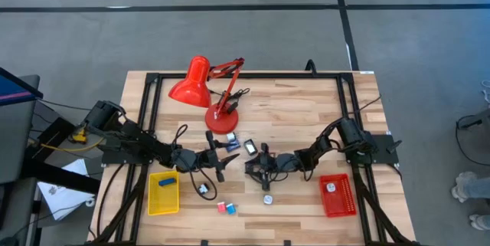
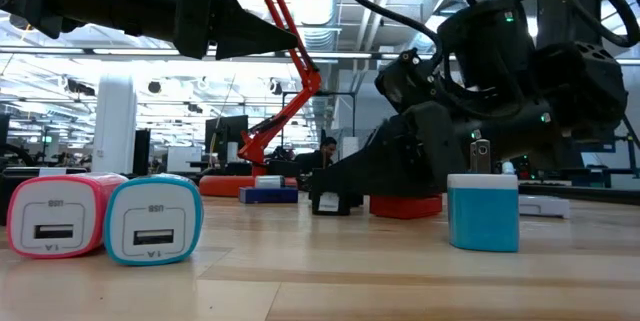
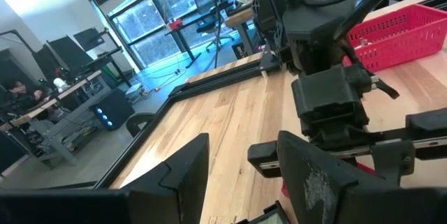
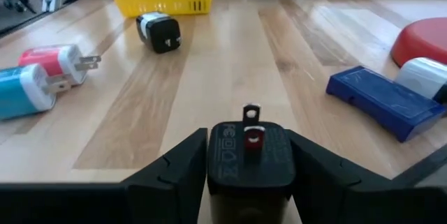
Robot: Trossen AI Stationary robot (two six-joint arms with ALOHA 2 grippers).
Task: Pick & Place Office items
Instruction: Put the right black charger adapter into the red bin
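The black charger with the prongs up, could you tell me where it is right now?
The black charger sits between the right gripper fingers at table centre, just ahead of the blue box and the lamp base.

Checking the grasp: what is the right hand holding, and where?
The right hand clamps a small black plastic charger block by its two sides, prongs up.

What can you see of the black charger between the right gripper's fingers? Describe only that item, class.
The black charger is a small, rounded, matte plastic block with embossed lettering, a red mark and metal prongs sticking up. It sits between the fingers of the right gripper, which touch both its sides, above the wooden table.
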